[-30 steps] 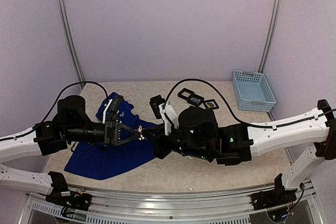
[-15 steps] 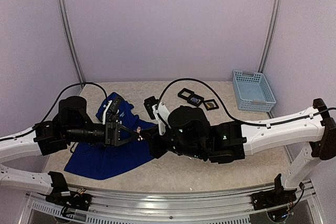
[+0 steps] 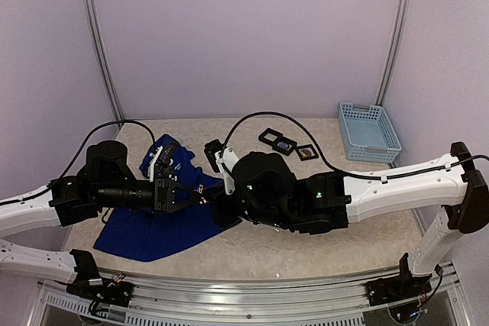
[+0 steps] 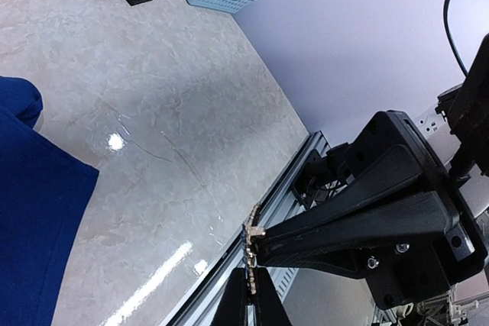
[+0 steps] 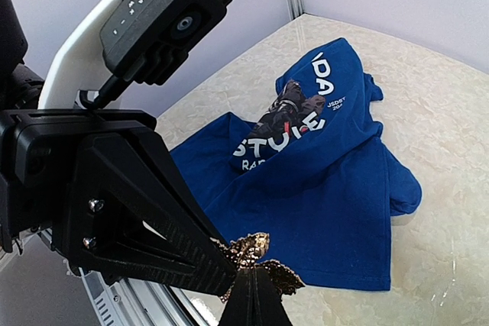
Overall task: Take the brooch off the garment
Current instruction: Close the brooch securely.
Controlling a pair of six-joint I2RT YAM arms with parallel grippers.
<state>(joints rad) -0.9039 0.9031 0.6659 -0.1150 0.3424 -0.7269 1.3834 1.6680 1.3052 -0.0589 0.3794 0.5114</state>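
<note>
Beige table (image 3: pixel 321 253): brooch (image 5: pixel 252 253) is pinched mid-air between closed left gripper (image 4: pixel 250 279) and closed right gripper (image 5: pixel 250 284), tip to tip, clear of garment (image 5: pixel 328 181) below.

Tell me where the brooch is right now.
Top view, left of centre: the brooch is pinched between the left gripper and right gripper, raised by the shirt's right edge.

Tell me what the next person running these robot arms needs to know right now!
Left end effector: shut on the brooch.
Right end effector: shut on the same brooch.
Brooch: up in the air between the two tips, off the cloth.
Blue T-shirt: crumpled on the table, on the left side.
Done: brooch is off the shirt.
Left: probably one end effector lets go and the brooch gets set down.
</note>
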